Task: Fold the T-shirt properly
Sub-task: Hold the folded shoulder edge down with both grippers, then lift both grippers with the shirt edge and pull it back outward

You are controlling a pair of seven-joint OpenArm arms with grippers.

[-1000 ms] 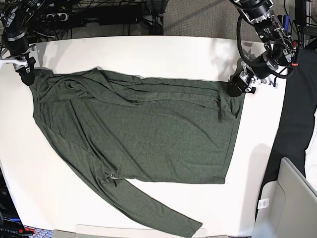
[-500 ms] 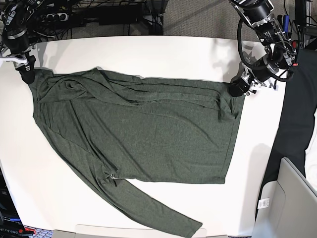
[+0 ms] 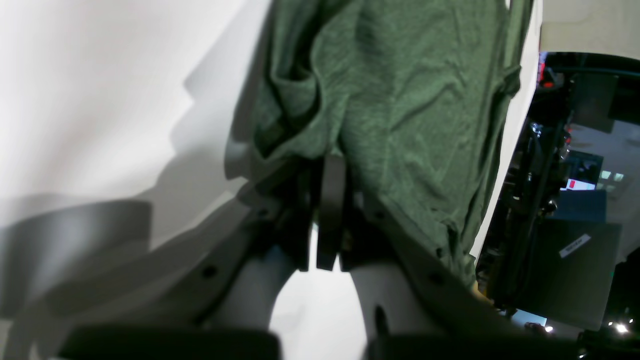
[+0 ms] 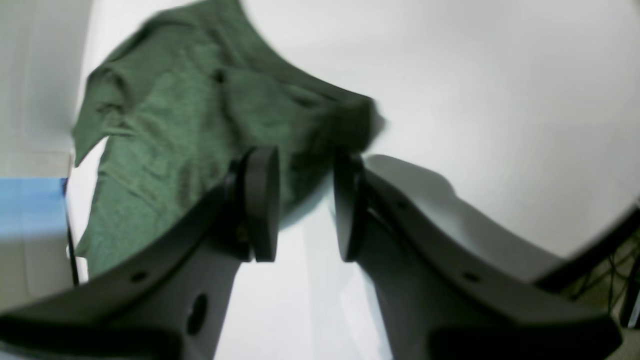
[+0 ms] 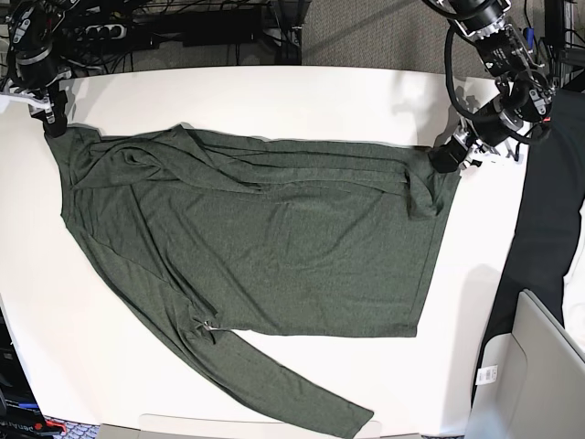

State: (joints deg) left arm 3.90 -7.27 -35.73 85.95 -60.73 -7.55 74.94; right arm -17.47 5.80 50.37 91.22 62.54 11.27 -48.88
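The dark olive T-shirt lies spread flat on the white table, one long sleeve running to the front edge. My left gripper is at the shirt's far right corner. In the left wrist view this gripper is shut, with the T-shirt pinched at the fingertips. My right gripper is at the far left corner. In the right wrist view its jaws stand partly apart, and the T-shirt lies just beyond the pads.
Cables and a power strip lie beyond the table's far edge. A grey box stands off the table's right side at the front. The shirt's left edge runs close to the table's left edge.
My left gripper has shut on the shirt's right corner and drawn it slightly right and toward the far edge. The right gripper has moved toward the far edge.
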